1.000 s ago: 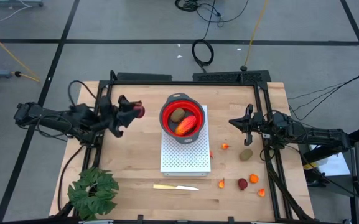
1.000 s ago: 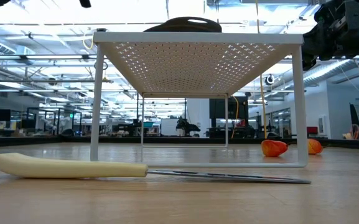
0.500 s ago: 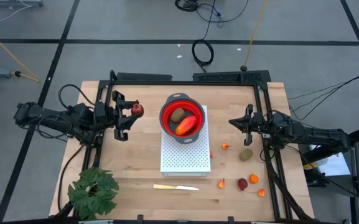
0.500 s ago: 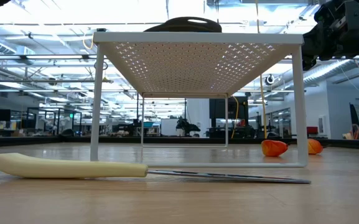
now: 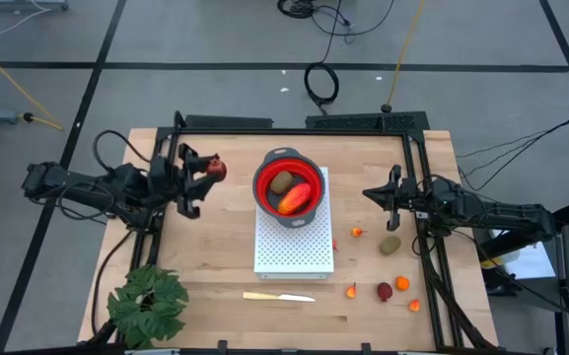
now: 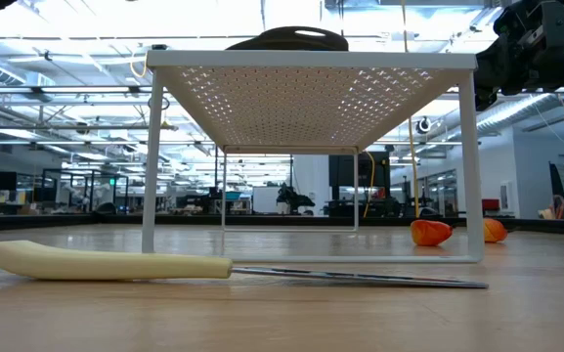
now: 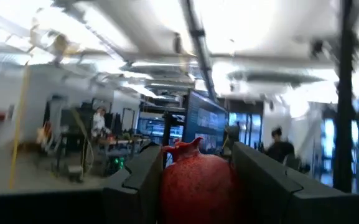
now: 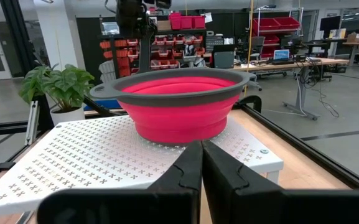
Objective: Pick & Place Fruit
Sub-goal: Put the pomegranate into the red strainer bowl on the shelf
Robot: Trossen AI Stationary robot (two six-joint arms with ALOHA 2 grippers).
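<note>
My left gripper (image 5: 203,173) is raised over the table's left part, shut on a dark red ball of fruit (image 5: 213,168) with a small crown on top (image 7: 198,180). A red bowl (image 5: 286,187) stands on the white perforated rack (image 5: 294,247) and holds an olive-brown oval (image 5: 281,182) and a red-orange oblong (image 5: 296,199). My right gripper (image 5: 367,196) waits shut at the right, level with the bowl (image 8: 179,106). An olive oval (image 5: 391,245), a dark red ball (image 5: 385,291) and small orange bits (image 5: 357,233) lie on the table's right part. My left gripper pinches the dark red ball by its two sides (image 7: 167,186) between its two fingers (image 7: 139,186). The fingers come from the table's left, slanting a little upward. The ball is lifted clear of the table, with its crown end (image 7: 188,146) up.
A pale yellow knife (image 5: 278,296) lies near the front edge, below the rack. A green leafy plant (image 5: 148,304) stands at the near left corner. Black frame rails (image 5: 414,177) run along the table's sides and far edge. Bare wood shows between my left gripper and the rack.
My left gripper has rolled about its own pointing line while staying where it was, keeping hold of the dark red ball. The ball has shifted slightly toward the far edge with that roll.
</note>
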